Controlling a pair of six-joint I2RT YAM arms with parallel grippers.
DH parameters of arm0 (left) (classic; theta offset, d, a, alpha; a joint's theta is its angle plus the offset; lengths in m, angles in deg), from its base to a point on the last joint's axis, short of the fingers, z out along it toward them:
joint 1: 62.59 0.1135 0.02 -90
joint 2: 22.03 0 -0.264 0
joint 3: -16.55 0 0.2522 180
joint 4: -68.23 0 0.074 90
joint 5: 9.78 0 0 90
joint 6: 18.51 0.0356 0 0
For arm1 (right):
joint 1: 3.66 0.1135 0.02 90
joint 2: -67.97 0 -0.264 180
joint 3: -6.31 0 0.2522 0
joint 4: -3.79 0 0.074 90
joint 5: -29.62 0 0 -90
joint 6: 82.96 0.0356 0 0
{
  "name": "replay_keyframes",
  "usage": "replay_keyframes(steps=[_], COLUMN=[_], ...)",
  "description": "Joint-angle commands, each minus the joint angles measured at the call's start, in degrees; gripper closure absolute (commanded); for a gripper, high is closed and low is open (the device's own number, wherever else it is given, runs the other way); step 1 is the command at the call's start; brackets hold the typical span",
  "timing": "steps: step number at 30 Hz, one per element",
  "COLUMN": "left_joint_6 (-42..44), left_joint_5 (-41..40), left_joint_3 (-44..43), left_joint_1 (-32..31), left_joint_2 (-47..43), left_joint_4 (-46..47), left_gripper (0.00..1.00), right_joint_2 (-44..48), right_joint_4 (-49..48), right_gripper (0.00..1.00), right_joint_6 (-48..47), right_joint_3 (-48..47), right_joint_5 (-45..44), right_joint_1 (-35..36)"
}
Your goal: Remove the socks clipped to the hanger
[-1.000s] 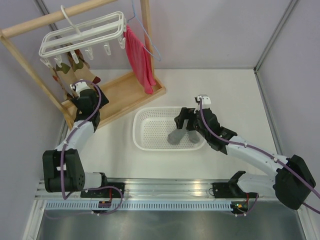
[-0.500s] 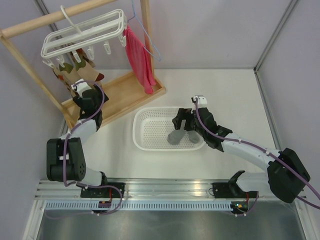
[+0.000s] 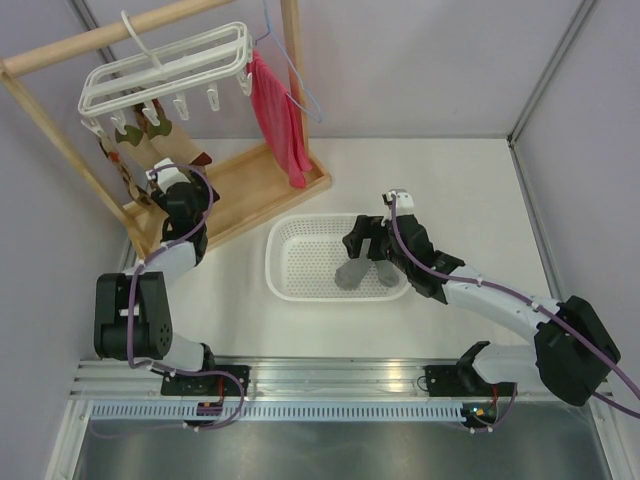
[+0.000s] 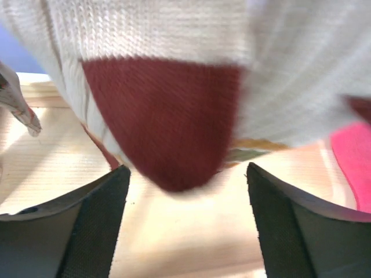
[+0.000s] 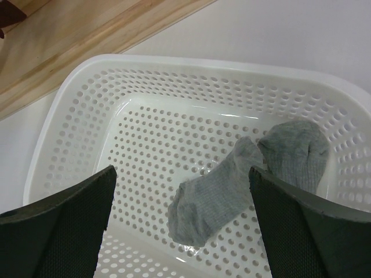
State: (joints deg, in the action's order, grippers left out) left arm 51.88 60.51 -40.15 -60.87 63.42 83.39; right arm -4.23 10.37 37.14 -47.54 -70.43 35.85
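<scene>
My left gripper (image 4: 185,191) is wide open and holds nothing. The red toe of a patterned sock (image 4: 162,127) hangs between its fingers, and the sock is still clipped to the hanger (image 3: 165,65) on the wooden rack (image 3: 250,190). My right gripper (image 5: 181,174), also fully open and empty, hovers over the basket (image 5: 174,63), where two grey socks (image 5: 214,197) lie.

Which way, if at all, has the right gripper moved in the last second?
Yes, slightly: the right gripper has shifted left, farther over the white basket.

Socks (image 3: 128,150) are patterned brown, tan and red or plain grey; hanger (image 3: 160,68) and basket (image 5: 174,61) white.
</scene>
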Motion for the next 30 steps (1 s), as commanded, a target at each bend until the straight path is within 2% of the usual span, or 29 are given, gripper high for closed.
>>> replay_keyframes(steps=[1,3,6,8,10,12,15,21,25,30], left_joint_6=[0.53,1.33,3.35,2.05,-0.84,-2.09,-2.09,0.1,1.95,3.09], left_joint_5=[-1.74,-2.09,-0.78,0.54,0.98,0.63,0.46,-1.56,-2.36,0.45], left_joint_3=[1.28,0.4,-0.04,0.57,1.19,1.72,1.54,0.31,-2.4,-7.41], left_joint_1=[-1.1,-1.01,-1.01,-1.01,-1.1,-4.08,-6.37,-6.37,-6.29,-5.15], left_joint_2=[-6.07,-7.22,-8.1,-9.5,-13.18,-16.18,-23.12,-33.67,-34.65,-29.92], left_joint_4=[5.0,4.74,5.09,4.65,3.6,2.89,0.96,-3.79,-5.9,-5.73], left_gripper=[0.14,0.15,0.21,0.23,0.19,0.16,0.13,0.11,0.08,0.07], right_joint_2=[-0.57,-0.4,0.83,1.89,3.73,5.23,6.81,7.6,8.48,11.03], right_joint_4=[-3.98,-4.16,-4.25,-4.25,-3.98,-3.37,-2.84,-2.93,-3.1,-2.32], right_gripper=[0.02,0.02,0.03,0.03,0.03,0.03,0.03,0.03,0.03,0.03], right_joint_6=[1.01,1.18,1.27,1.27,1.36,1.36,1.18,1.62,1.97,1.88], right_joint_3=[-1.3,-1.12,-0.25,0.8,1.33,1.6,1.69,2.65,3.36,3.8], right_joint_5=[2.13,2.75,3.01,2.84,2.05,1.61,1.43,2.4,2.84,2.75], right_joint_1=[-0.22,-0.22,-0.13,-0.22,-0.22,-0.13,-0.22,-0.22,-0.22,-0.22])
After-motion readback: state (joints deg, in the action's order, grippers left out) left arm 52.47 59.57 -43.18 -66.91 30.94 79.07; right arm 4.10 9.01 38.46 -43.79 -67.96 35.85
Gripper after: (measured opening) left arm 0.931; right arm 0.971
